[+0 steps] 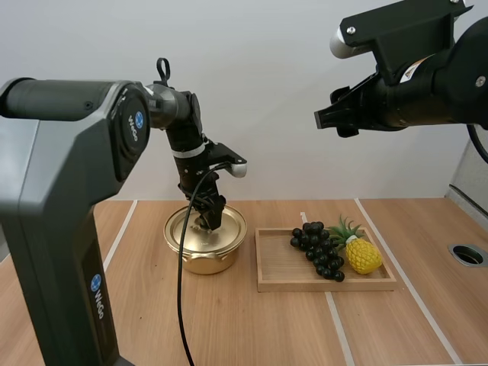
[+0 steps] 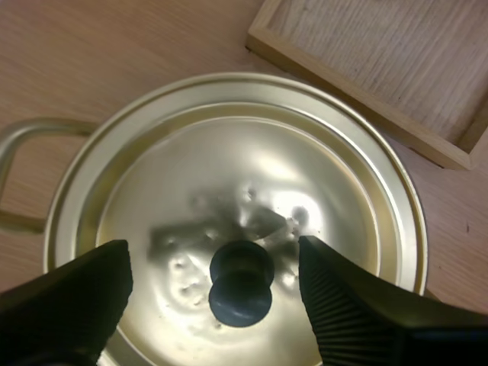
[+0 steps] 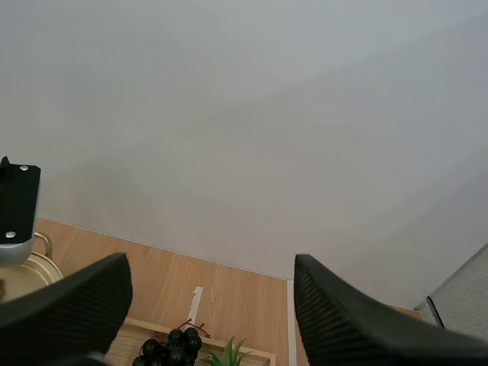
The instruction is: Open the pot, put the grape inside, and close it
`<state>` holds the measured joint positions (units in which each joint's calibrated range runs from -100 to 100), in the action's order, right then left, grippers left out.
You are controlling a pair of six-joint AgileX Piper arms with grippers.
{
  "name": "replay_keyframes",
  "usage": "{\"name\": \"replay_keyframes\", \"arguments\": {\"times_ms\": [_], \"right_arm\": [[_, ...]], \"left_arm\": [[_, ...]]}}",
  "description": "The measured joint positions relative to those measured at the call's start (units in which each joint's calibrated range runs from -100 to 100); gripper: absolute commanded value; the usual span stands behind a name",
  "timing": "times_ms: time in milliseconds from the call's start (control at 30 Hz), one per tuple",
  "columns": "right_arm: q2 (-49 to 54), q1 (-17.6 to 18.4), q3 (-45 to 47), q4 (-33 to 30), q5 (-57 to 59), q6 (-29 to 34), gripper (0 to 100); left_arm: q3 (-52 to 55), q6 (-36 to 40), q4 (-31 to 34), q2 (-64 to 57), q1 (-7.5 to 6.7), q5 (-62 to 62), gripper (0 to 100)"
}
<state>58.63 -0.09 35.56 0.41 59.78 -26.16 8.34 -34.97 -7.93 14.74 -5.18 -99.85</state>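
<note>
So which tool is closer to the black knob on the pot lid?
Left. The left tool hangs right over the lid, open fingers flanking the knob; the right tool is high up, toward the wooden tray.

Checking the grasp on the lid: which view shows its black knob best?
The left wrist view: the knob sits inside the open left gripper, touching neither finger. In the high view that gripper covers it. The right wrist view catches the rim of the pot.
</note>
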Motion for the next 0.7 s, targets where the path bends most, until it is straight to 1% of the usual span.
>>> {"name": "replay_keyframes", "arguments": {"times_ms": [400, 433, 467, 500, 533, 567, 700], "right_arm": [[0.0, 0.0, 0.0, 0.0, 0.0, -0.4, 100], [0.0, 0.0, 0.0, 0.0, 0.0, -0.4, 100], [0.0, 0.0, 0.0, 0.0, 0.0, -0.4, 100], [0.0, 0.0, 0.0, 0.0, 0.0, -0.4, 100], [0.0, 0.0, 0.0, 0.0, 0.0, -0.4, 100], [0.0, 0.0, 0.0, 0.0, 0.0, -0.4, 100], [0.0, 0.0, 0.0, 0.0, 0.0, -0.4, 100]], "left_arm": [[0.3, 0.9, -0.1, 0.6, 0.0, 0.0, 100], [0.3, 1.2, -0.1, 0.6, 0.0, 0.0, 87], [0.3, 1.4, -0.1, 0.6, 0.0, 0.0, 65], [0.3, 1.6, -0.1, 0.6, 0.0, 0.0, 46], [0.3, 1.8, 0.0, 0.6, 0.0, 0.0, 20], [0.3, 1.9, 0.0, 0.6, 0.0, 0.0, 0], [0.3, 1.9, -0.2, 0.5, -0.06, -0.1, 0]]}}
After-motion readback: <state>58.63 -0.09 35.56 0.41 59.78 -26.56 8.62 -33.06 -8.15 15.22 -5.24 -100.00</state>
